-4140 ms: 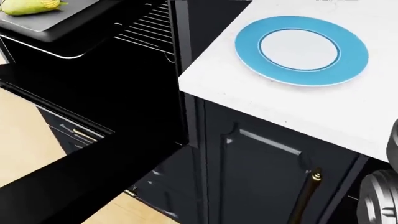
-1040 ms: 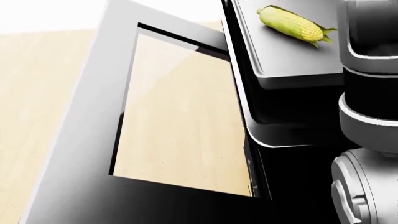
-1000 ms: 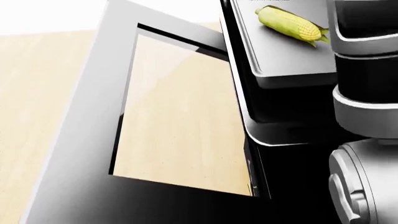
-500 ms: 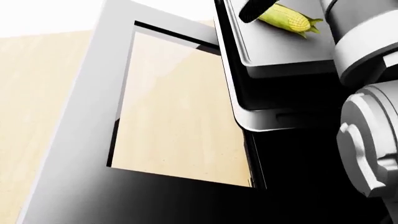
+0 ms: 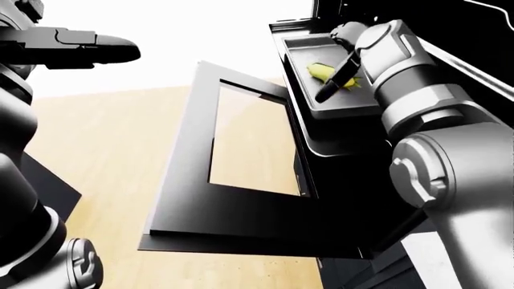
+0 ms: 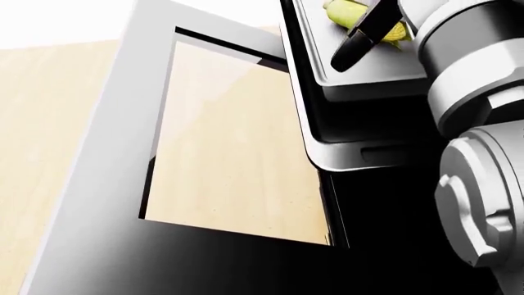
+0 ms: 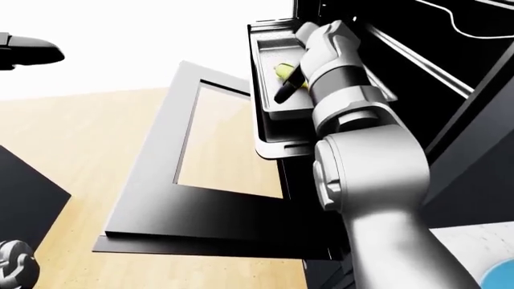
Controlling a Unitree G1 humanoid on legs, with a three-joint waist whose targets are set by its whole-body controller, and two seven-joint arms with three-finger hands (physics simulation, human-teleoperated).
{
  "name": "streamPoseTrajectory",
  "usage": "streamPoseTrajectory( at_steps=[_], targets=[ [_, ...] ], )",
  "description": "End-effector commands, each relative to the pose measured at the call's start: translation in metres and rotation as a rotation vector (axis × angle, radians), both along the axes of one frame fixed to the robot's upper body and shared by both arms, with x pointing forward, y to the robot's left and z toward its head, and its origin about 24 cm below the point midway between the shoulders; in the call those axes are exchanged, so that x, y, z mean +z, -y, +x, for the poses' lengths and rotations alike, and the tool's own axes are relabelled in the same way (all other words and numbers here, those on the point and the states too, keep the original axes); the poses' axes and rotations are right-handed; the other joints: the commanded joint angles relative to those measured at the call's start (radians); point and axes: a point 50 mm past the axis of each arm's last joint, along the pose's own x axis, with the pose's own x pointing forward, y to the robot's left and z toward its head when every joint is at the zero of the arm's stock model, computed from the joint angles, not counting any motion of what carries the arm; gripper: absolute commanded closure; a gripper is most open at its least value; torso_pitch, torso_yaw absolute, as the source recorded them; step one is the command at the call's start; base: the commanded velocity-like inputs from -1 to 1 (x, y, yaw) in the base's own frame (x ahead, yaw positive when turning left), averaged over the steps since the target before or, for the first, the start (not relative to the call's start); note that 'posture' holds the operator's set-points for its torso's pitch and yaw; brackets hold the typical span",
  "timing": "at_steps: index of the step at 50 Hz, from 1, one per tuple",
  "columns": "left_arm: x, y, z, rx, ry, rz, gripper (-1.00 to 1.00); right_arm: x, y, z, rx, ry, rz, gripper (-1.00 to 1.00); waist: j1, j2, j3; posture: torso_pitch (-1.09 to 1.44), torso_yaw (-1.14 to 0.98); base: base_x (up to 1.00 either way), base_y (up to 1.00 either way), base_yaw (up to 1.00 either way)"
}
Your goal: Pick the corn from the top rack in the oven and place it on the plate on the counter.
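Observation:
The corn (image 5: 320,71) lies on a grey tray (image 5: 341,109) pulled out of the oven on the top rack, at the upper right of the eye views. My right hand (image 5: 339,73) reaches in over the tray. Its dark fingers (image 6: 363,37) stretch straight across the corn and cover its middle, and they are not closed round it. My left hand (image 5: 76,48) is raised at the top left, open and empty, far from the oven. The blue-rimmed plate (image 7: 499,276) shows only as a sliver at the bottom right of the right-eye view, on the white counter (image 7: 462,239).
The oven door (image 5: 188,180) hangs open and flat below the tray, with wood floor showing through its window. Wire racks (image 7: 417,45) line the dark oven cavity to the right. Dark cabinets stand under the counter.
The view swung from the plate and counter to the open oven. Over the last second my right hand came down over the tray and its fingers now lie across the corn.

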Motion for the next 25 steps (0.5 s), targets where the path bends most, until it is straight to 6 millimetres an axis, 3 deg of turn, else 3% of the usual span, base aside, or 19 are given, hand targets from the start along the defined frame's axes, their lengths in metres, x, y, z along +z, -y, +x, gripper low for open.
streamPoseTrajectory(
  at_steps=[1,15,16,25],
  targets=[
    [0.013,0.000,-0.008,0.008,0.080,0.015,-1.00,0.029,-0.003,-0.003,0.013,0.090,-0.044,-1.00,0.000,0.002,-0.031,0.00,0.00,0.00,0.00,0.00],
    [0.015,-0.003,-0.011,0.013,0.085,0.012,-1.00,0.019,0.005,-0.004,-0.022,0.026,-0.095,-0.98,0.001,0.001,-0.033,0.00,0.00,0.00,0.00,0.00],
    [0.014,-0.003,-0.011,0.013,0.085,0.009,-1.00,0.019,0.005,-0.004,-0.021,0.019,-0.104,-0.80,0.001,0.001,-0.033,0.00,0.00,0.00,0.00,0.00],
    [0.012,-0.006,-0.013,0.021,0.082,0.013,-1.00,0.013,0.006,-0.003,-0.018,-0.011,-0.137,-0.54,0.001,0.000,-0.032,0.00,0.00,0.00,0.00,0.00]
  ],
)
